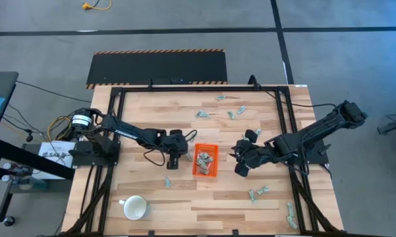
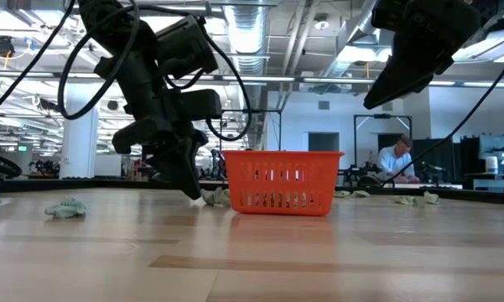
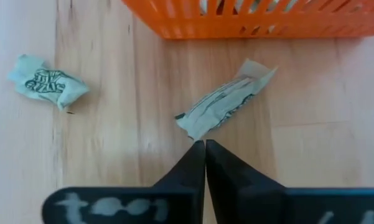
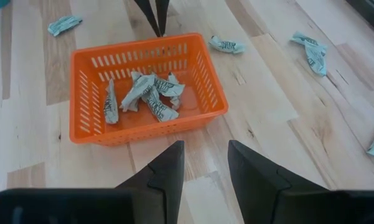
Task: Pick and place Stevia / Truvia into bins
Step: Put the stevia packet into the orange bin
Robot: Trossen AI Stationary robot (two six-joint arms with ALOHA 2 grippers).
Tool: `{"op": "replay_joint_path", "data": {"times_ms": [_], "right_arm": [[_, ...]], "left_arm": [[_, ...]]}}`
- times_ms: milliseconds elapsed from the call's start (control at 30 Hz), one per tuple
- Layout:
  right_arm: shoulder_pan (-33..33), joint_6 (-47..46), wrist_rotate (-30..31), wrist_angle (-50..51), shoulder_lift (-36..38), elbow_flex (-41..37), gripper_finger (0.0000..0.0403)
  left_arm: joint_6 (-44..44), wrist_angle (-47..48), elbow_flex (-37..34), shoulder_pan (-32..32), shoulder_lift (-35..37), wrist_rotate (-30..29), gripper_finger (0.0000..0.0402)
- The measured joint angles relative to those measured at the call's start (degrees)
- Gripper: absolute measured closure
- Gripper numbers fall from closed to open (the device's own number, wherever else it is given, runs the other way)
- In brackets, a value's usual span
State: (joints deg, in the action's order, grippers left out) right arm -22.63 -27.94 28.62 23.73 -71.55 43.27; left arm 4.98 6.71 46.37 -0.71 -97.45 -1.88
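Your left pincer (image 3: 205,149), closed and empty, touched a crumpled sachet (image 3: 227,106) mid-frame, below the orange bin (image 3: 361,25). It looked light and flimsy; you'd pinch its raised fold. Your right pincer (image 4: 205,165) hung open.

A: Which camera is looking straight down?
B: The high one, taking in the whole pale wooden slatted table (image 1: 204,197).
A: And the low one?
B: It is sitting at tabletop height, facing the room.
A: What are they sharing?
B: The bright orange slotted plastic bin (image 1: 205,160), which both wrist cameras are also catching from close by.
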Motion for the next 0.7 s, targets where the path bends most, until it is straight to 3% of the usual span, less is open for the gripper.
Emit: {"op": "replay_joint_path", "data": {"times_ms": [233,433,567,700], "right_arm": [[0.0,0.0,-0.02,0.13,0.0,0.0,0.0287],[0.0,-0.01,-0.02,0.2,0.0,0.0,0.0287],[0.0,0.0,-0.04,0.2,0.0,0.0,0.0287],[0.0,0.0,-0.04,0.2,0.0,0.0,0.0287]], "left_arm": [[0.65,1.45,0.43,0.0,0.51,-0.19,0.0401],[8.39,8.19,4.02,0.02,0.51,0.32,0.0395],[11.89,12.51,7.05,0.0,0.51,1.26,0.0363],[15.89,12.87,7.15,-0.54,0.44,2.5,0.0307]]}}
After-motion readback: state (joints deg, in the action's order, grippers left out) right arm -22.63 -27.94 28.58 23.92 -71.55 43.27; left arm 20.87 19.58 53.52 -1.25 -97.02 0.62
